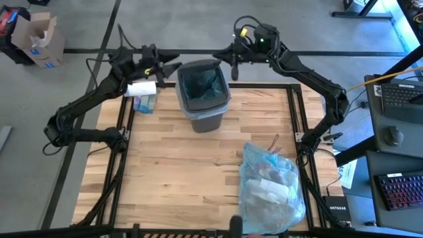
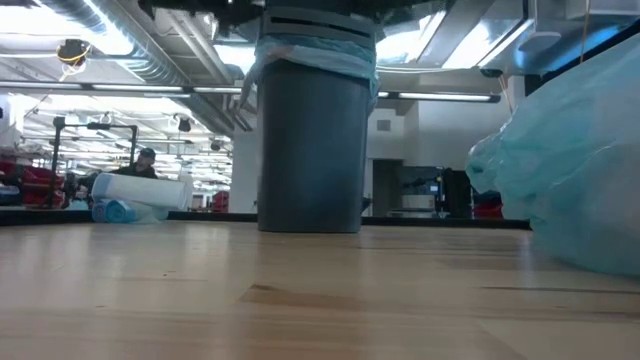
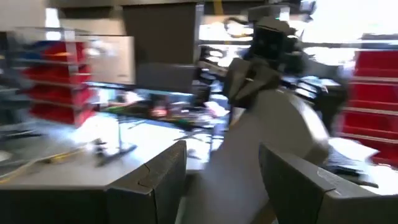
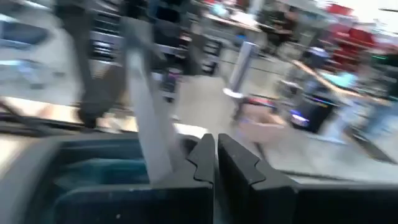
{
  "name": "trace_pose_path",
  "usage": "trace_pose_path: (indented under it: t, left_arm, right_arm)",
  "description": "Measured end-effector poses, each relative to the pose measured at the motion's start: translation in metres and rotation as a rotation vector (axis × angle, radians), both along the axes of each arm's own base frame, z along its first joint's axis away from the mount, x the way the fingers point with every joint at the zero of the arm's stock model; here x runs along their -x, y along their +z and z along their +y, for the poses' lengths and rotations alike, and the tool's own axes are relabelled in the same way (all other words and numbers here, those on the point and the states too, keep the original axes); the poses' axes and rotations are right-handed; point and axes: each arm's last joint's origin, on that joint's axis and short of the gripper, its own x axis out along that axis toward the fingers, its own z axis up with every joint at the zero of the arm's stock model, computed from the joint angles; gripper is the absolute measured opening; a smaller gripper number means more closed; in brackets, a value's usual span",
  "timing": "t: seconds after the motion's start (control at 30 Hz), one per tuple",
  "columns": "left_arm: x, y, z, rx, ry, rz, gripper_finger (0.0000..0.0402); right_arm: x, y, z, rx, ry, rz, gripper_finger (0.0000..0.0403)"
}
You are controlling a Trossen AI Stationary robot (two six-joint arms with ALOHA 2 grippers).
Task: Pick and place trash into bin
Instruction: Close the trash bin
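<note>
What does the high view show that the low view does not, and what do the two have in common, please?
Only the high view shows both arms raised behind the bin: the left hand open at the bin's left, the right hand shut at its right, plus the desks with keyboards beside the table. Only the low view shows the room behind, with a person there. Both show the bin with its blue liner, the white roll and the bulging blue bag on the table.

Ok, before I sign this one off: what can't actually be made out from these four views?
- Contents of the bin: the high view shows only its blue liner; the low view sees just its outer wall.
- What is inside the blue bag: the translucent plastic blurs the pale items.
- Both wrist views: motion blur smears the room.
- Left gripper and right gripper: nothing shows between the fingers.
</note>
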Motion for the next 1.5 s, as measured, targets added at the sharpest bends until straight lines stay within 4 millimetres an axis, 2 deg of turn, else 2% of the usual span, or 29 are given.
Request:
trace_pose_path:
  t: [0.13,0.23,0.37,0.53,0.8,1.1,1.3,1.5]
  left_arm:
    - [-0.001,0.002,-0.008,0.022,-0.138,0.001,0.0194]
    - [-0.006,-0.005,-0.013,0.089,-0.222,0.049,0.0194]
    - [-0.012,-0.016,-0.019,0.155,-0.259,0.135,0.0194]
    - [-0.019,-0.032,-0.026,0.2,-0.299,0.258,0.0194]
    - [-0.027,-0.049,-0.024,0.178,-0.234,0.397,0.0194]
    - [-0.03,-0.057,-0.014,0.132,-0.093,0.462,0.0194]
    - [-0.025,-0.058,-0.005,0.128,-0.034,0.47,0.0194]
    - [-0.013,-0.058,0.01,0.128,0.061,0.468,0.0194]
  right_arm:
    - [0.007,0.004,0.014,-0.053,0.175,0.02,0.0014]
    - [0.006,-0.003,0.024,-0.14,0.303,0.076,0.0014]
    - [0.008,-0.014,0.034,-0.267,0.388,0.172,0.0014]
    - [0.003,-0.031,0.047,-0.301,0.358,0.321,0.0014]
    - [-0.008,-0.04,0.065,-0.169,0.231,0.441,0.0014]
    - [-0.034,-0.065,0.061,-0.148,0.164,0.517,0.0014]
    - [-0.041,-0.067,0.052,-0.091,0.075,0.485,0.0014]
    - [-0.045,-0.064,0.034,-0.028,-0.045,0.409,0.0014]
